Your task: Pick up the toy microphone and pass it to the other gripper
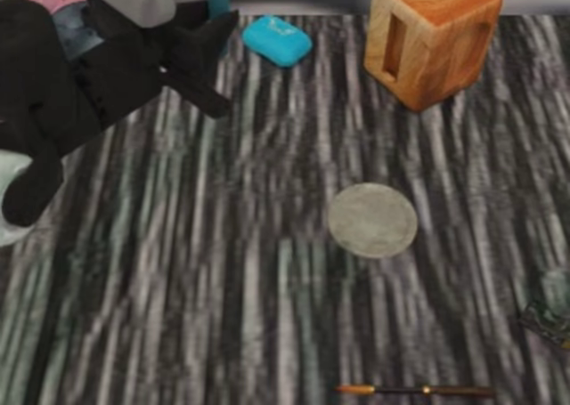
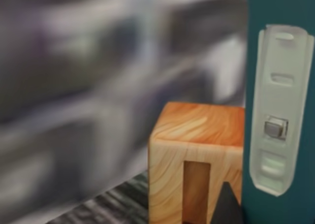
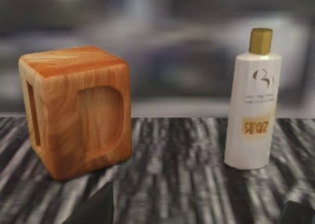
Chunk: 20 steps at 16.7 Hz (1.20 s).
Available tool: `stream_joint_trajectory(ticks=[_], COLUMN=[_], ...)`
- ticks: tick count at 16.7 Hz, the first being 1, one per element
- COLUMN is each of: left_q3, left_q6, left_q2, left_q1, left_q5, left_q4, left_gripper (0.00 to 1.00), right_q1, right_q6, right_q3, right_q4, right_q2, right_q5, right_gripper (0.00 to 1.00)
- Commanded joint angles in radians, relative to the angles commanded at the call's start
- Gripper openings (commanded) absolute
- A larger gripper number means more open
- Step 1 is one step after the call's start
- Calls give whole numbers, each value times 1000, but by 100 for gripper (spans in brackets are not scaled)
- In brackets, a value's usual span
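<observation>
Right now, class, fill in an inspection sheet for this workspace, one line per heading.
Surface: table, dark streaked grain.
Job's things: toy microphone, teal handle upright, close to left wrist camera; head not seen.
Clutter: wooden block; blue soap-like block; grey disc; orange-tipped stick; white bottle.
Grippers: left gripper at far left, microphone handle by it; right gripper not seen from above.
Cables: nothing seen.
Surroundings: blurred.

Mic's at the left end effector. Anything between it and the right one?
Likely the wooden block: it stands behind the mic, by the left end effector, and ahead of the open right end effector in its view. The blue block lies beside the mic.
</observation>
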Motion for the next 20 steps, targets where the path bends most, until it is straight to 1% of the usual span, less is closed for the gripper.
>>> stream_joint_trajectory(ticks=[4,5,7,12,14,15,20], left_q3=[5,4,-1,-28,-35,-36,-34], left_q6=[0,-3,-14,-64,-78,-81,-80], left_q2=[4,5,10,14,10,9,9], left_q1=[-8,-21,-72,-258,-306,-314,-312], left_q5=[-6,-19,-74,-277,-325,-334,-332], left_q4=[0,8,37,132,158,163,162], left_gripper=[0,0,0,0,0,0,0], right_q1=[0,0,0,0,0,0,0], right_q6=[0,0,0,0,0,0,0], right_q3=[0,0,0,0,0,0,0], right_q4=[0,0,0,0,0,0,0], right_q2=[0,0,0,0,0,0,0], right_q5=[0,0,0,0,0,0,0], right_gripper=[100,100,100,100,100,100,100])
